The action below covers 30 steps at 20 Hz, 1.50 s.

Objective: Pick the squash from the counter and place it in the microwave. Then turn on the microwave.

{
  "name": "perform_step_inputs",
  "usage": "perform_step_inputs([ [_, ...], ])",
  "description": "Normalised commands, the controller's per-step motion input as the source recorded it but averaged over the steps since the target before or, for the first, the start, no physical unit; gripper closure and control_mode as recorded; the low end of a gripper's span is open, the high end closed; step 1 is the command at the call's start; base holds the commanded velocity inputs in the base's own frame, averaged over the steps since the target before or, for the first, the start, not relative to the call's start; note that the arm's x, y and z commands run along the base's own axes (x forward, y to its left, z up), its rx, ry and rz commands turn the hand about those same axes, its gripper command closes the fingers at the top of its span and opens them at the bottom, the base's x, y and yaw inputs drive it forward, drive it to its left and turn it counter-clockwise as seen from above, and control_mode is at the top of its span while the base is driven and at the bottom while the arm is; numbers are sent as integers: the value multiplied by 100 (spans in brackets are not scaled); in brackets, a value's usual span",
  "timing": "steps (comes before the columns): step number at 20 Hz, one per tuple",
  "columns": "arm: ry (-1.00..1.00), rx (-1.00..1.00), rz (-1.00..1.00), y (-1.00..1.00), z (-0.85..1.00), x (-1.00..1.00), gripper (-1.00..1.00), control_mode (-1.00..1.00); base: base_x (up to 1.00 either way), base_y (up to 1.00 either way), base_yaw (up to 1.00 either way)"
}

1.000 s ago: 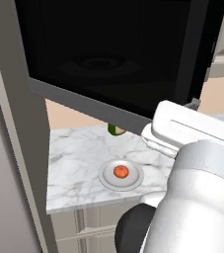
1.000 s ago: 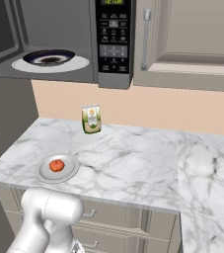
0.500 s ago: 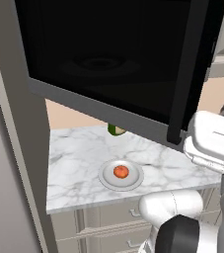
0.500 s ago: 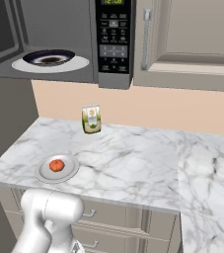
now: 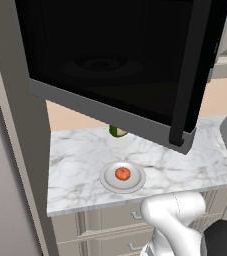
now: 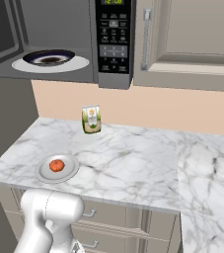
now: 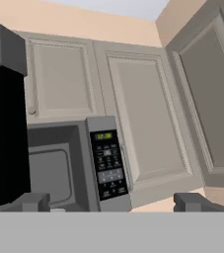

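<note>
The squash (image 5: 122, 173) (image 6: 57, 165), a small orange-red lump, lies on a white plate (image 5: 107, 181) (image 6: 43, 174) near the front of the marble counter (image 5: 80, 160) (image 6: 128, 163). Above it the microwave (image 6: 112, 39) (image 7: 107, 163) hangs with its dark door (image 5: 110, 60) (image 7: 2, 123) swung wide open. A dark dish sits on the turntable (image 6: 49, 58) inside. My gripper (image 7: 112, 202) is open and empty, raised well above the counter and facing the microwave's button panel and the wall cabinets. Its fingertips (image 7: 34, 201) stand far apart.
A green-and-white carton (image 6: 91, 119) (image 5: 116, 131) stands at the back of the counter by the wall. Beige wall cabinets (image 7: 143, 108) (image 6: 187, 39) hang right of the microwave. The open door's handle (image 5: 190, 75) juts out over the counter.
My arm has swung right and out of the middle of the left base view, uncovering the door's handle and the counter right of the plate. The squash and the microwave door have not moved.
</note>
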Motion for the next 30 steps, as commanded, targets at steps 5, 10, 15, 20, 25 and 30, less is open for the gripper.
perform_step_inputs([
  [5,3,0,15,-15,-5,16,-100,-100,0,0,0],
  [10,4,0,18,-11,-8,21,-100,-100,0,0,0],
  [15,3,0,20,-5,-9,23,-100,-100,0,0,0],
  [20,1,0,21,-3,-7,25,-100,-100,0,0,0],
  [25,0,0,22,-2,-3,19,-100,-100,0,0,0],
  [30,0,0,21,0,-2,23,-100,-100,0,0,0],
])
